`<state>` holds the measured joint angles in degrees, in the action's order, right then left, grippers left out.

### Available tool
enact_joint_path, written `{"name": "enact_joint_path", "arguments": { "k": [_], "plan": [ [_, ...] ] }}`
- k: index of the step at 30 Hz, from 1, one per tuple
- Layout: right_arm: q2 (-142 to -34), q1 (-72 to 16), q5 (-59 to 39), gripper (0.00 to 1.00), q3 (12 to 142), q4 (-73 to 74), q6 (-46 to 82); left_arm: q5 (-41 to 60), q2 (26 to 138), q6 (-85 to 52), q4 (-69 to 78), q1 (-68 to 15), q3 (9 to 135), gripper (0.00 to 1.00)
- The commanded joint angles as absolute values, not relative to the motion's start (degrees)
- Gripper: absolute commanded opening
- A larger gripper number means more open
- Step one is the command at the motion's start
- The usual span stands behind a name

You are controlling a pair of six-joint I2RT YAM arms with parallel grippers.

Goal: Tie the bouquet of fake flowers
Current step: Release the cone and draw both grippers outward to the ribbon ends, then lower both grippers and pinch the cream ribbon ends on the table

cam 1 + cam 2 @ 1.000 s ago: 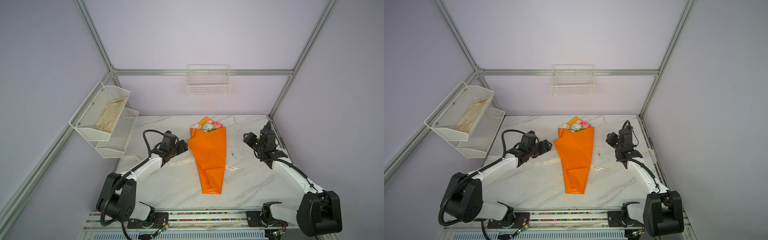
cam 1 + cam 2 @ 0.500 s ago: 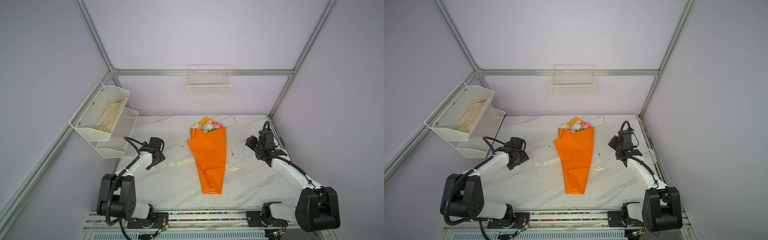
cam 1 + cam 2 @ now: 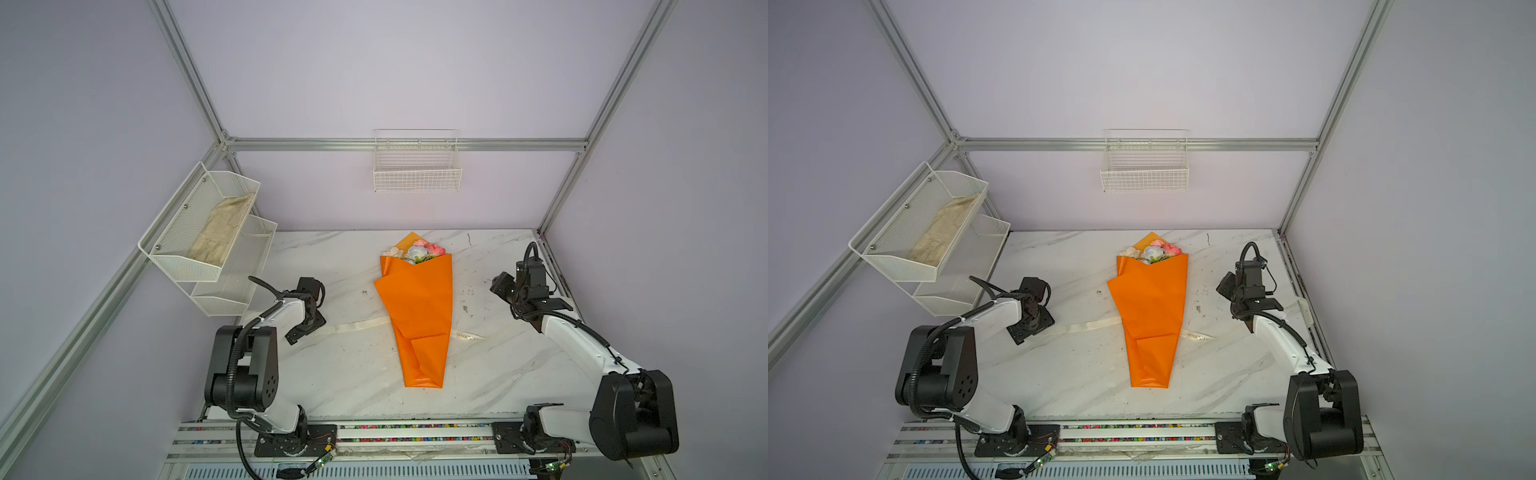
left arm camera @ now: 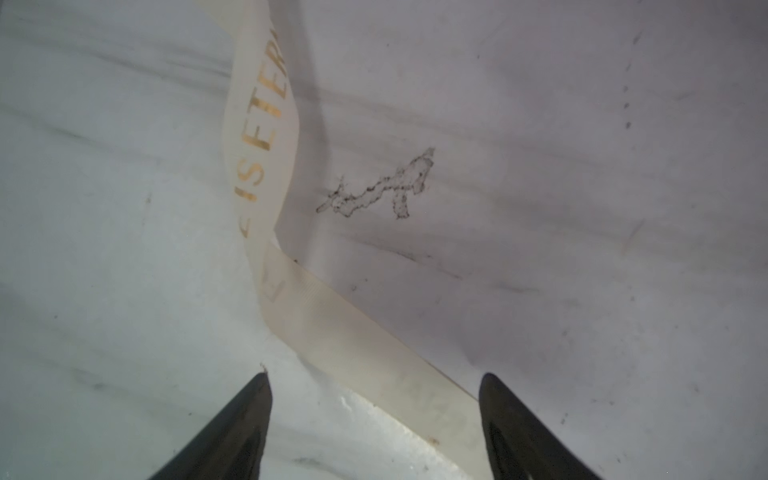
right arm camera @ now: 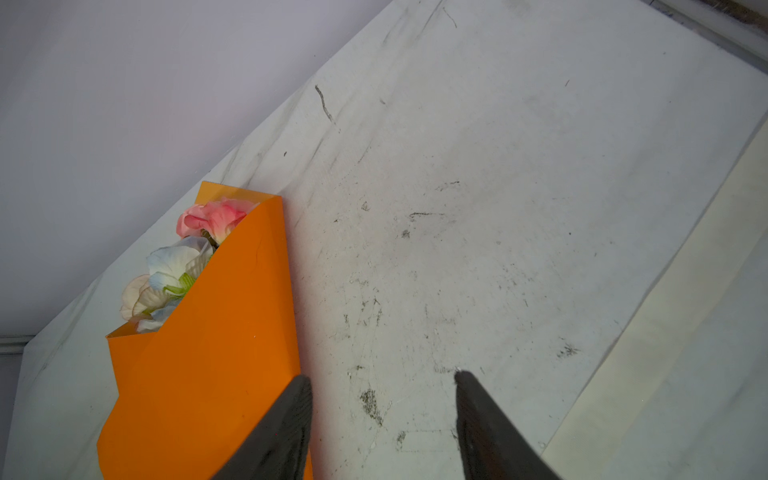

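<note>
orange-wrapped bouquet (image 3: 415,307): flat on the marble table (image 3: 340,374), mid-table between the two arms. Blooms point to the back wall, paper tail to the front rail. Untied.
ribbon (image 3: 361,326): cream with gold lettering, lying on the table. It shows on both sides of the wrap's lower half.
left gripper (image 4: 374,378): released, jaws wide. The ribbon (image 4: 266,166) runs between the fingers, not pinched.
right gripper (image 5: 382,376): released and empty, over bare marble just beside the bouquet (image 5: 208,353).

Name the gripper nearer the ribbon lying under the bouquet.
Left. The left gripper hangs over that cream printed ribbon, jaws open astride it; the right gripper sits past the bouquet, apart from the ribbon's other end.
</note>
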<state>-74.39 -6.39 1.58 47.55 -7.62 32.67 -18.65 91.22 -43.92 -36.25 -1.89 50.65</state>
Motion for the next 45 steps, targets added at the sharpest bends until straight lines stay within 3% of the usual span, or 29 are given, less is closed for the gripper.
{"name": "enact_joint_path", "arguments": {
  "k": [1,5,9,14,16,26,30,37,45],
  "plan": [
    [-75.5,-6.3,1.3,0.57,47.3,-8.5,32.2,-18.2,91.9,-43.2,-32.1,-1.5,49.0,0.77],
    [-76.3,-6.3,1.0,0.57,47.2,-8.6,32.2,-18.1,93.4,-45.0,-31.9,-1.5,47.9,0.73],
    [-75.7,-6.3,3.5,0.58,47.1,-9.4,32.2,-17.5,93.7,-45.9,-31.4,-1.5,45.9,0.49],
    [-74.6,-4.1,4.2,0.58,46.3,-9.6,32.1,-17.4,93.2,-45.9,-31.3,-1.5,45.0,0.45],
    [-74.4,-3.5,4.2,0.58,46.3,-9.9,31.6,-16.9,94.2,-45.4,-31.2,-1.5,45.5,0.36],
    [-72.6,-1.5,5.2,0.58,46.1,-11.0,30.5,-13.8,95.3,-43.4,-31.0,-1.6,48.4,0.11],
    [-73.3,3.1,6.1,0.58,46.1,-13.9,31.9,-10.3,92.2,-41.9,-30.5,-2.8,50.4,0.00],
    [-78.4,17.3,6.4,0.57,46.0,-14.7,32.6,-9.1,84.3,-39.9,-28.7,-7.2,52.3,0.00],
    [-94.0,21.4,8.7,0.58,52.3,-10.6,31.0,-4.4,81.5,-37.3,-25.2,-8.0,50.4,0.00]
  ]
}}
